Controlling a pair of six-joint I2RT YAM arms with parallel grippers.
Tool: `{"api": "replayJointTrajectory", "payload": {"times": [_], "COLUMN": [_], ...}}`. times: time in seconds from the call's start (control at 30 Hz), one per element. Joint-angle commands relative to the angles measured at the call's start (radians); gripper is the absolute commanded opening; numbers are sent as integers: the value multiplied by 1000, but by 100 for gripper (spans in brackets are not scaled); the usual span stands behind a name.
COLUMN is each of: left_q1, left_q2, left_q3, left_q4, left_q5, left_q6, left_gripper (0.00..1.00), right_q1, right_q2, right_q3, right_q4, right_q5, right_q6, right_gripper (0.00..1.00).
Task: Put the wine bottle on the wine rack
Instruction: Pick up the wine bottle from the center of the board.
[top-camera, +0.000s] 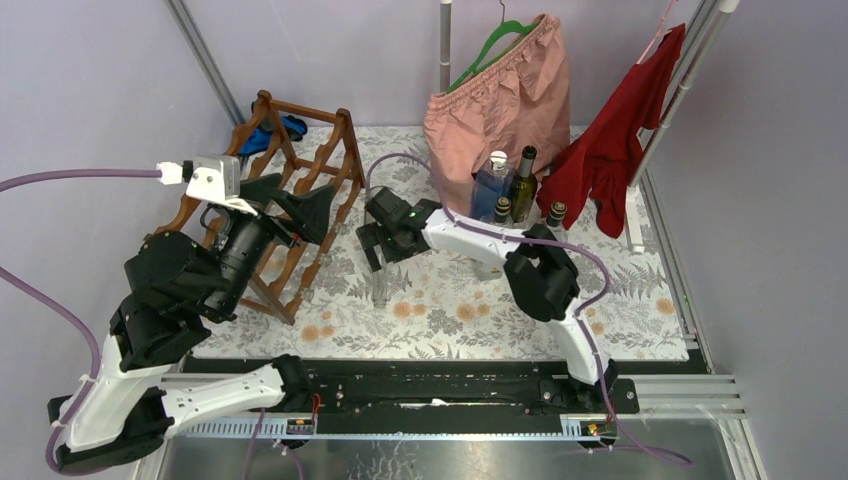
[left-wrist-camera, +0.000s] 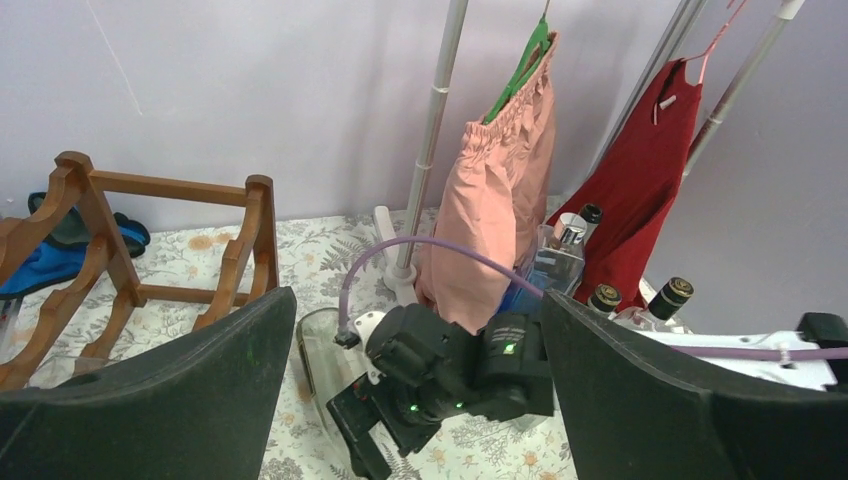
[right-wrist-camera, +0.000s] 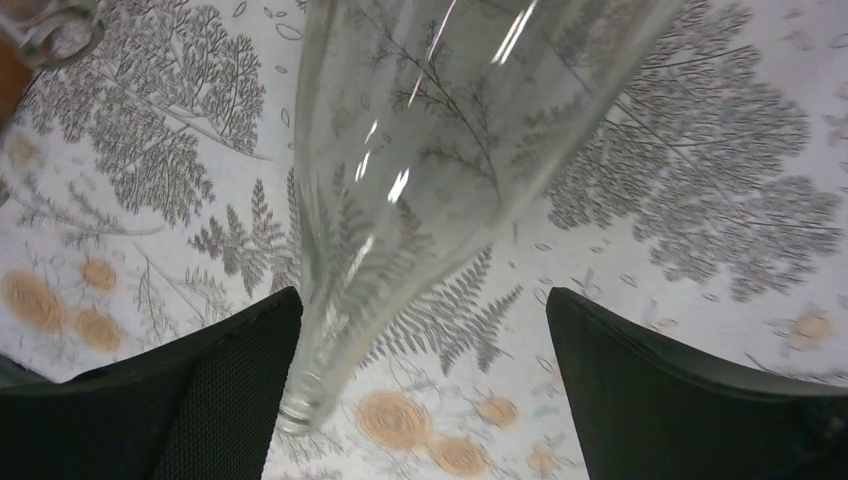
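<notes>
Grab step's being set up: the right tool (top-camera: 379, 257) is being held wide open over the clear glass wine bottle (right-wrist-camera: 400, 200), which is lying on the floral surface (top-camera: 480, 300) near the wine rack (top-camera: 300, 185). The left tool (left-wrist-camera: 418, 298) is wide too, empty. Next up, lowering and closing on the bottle's body looks needed.

Right of the wine rack (top-camera: 305, 110), a bottle (right-wrist-camera: 400, 150) lies on the table (top-camera: 640, 290) under my right gripper (right-wrist-camera: 420, 330); other bottles (top-camera: 523, 180) stand farther right, behind.

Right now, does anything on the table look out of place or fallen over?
Yes. A clear glass bottle seems to lie on its side on the floral cloth, under the open right end effector, while the other bottles stand upright at the back.
</notes>
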Motion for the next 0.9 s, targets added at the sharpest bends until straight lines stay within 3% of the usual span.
{"api": "replayJointTrajectory", "payload": {"times": [0.0, 0.13, 0.3, 0.5, 0.77, 0.87], "left_q1": [4, 4, 4, 4, 4, 4], "left_q2": [-18, 2, 12, 41, 51, 69], "left_q3": [-9, 41, 59, 50, 39, 46], "left_q4": [72, 8, 2, 41, 93, 94], "left_q5": [-31, -36, -33, -11, -29, -69], "left_q6": [16, -8, -6, 2, -48, -87], "left_gripper": [99, 99, 99, 99, 98, 97], "right_q1": [20, 22, 19, -17, -85, -108], "right_q2": [87, 128, 82, -50, -131, -147], "right_q3": [108, 150, 50, -203, -341, -347], "right_q4": [35, 25, 40, 224, 370, 407], "right_q5": [43, 30, 62, 27, -131, -197], "right_q6": [162, 168, 178, 165, 106, 79], "right_gripper": [100, 100, 96, 60, 23, 14]}}
